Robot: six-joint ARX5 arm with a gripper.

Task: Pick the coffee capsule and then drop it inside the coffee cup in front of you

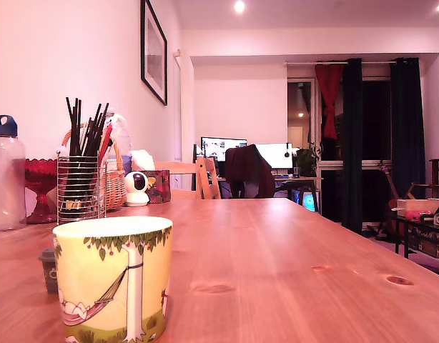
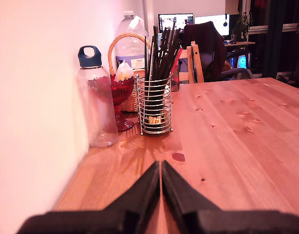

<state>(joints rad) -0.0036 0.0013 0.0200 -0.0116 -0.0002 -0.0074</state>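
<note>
Glazed yellow coffee cup (image 1: pixel 113 279) | tapered grey coffee capsule (image 1: pixel 48 269) beside | black wedge fingers (image 2: pixel 152 187) clenched, empty

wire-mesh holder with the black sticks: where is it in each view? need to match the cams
Exterior view: wire-mesh holder stands at the exterior view's left, behind the coffee cup, beside the clear bottle.
Wrist view: holder sits mid-frame on the table, beyond the shut gripper.
Shared landmark: the clear bottle with the dark blue cap, by the wall.
</note>
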